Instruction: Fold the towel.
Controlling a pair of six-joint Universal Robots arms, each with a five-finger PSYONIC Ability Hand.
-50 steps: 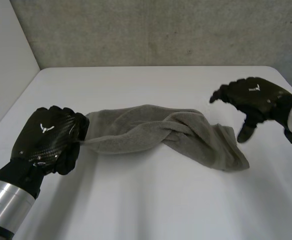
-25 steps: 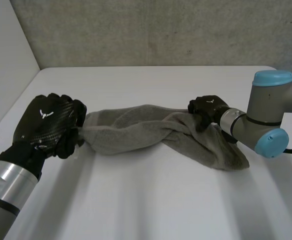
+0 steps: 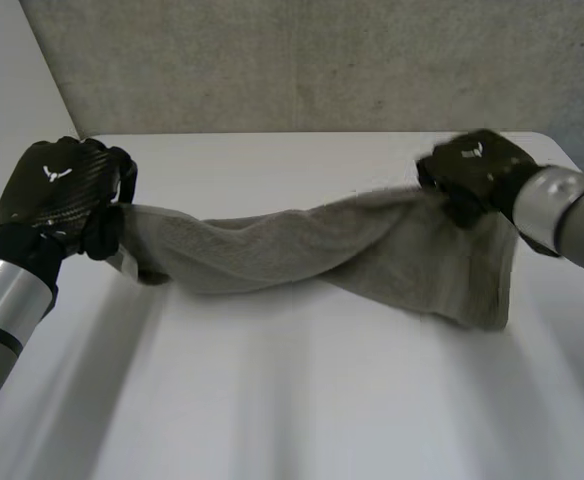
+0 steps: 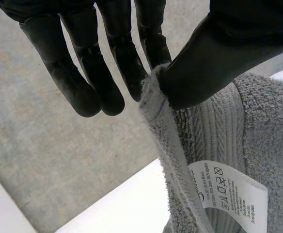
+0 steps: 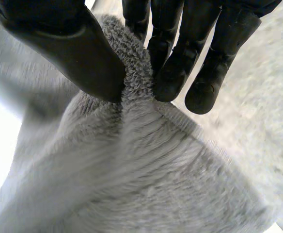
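We see the grey towel (image 3: 302,250) up off the white table (image 3: 302,410), strung between the two hands across the far half of the tabletop. The left hand (image 3: 62,190) is at the far left and has the towel's left end. In its wrist view the thumb (image 4: 214,63) clamps the towel's hemmed edge against one finger, while the other fingers (image 4: 83,82) reach out straight and free of the cloth. A white care label (image 4: 228,187) with printed symbols hangs from the hem just below that pinch.

Over on the far right, the right hand (image 3: 477,170) grips the towel's other end. From its wrist we see the thumb (image 5: 69,48) and fingertips (image 5: 173,77) closed on a bunched ridge of the fluffy cloth, squeezing it between them.

Between the two grips the towel sags in a shallow curve, and it is twisted once near the middle, where one layer crosses over the other. Its right part widens and drops in a loose flap below the right hand, toward the near side. We cannot tell whether the lowest folds touch the table. Both grey forearms come in from the left and right sides, and a concrete wall (image 3: 302,60) runs behind the table's far edge.
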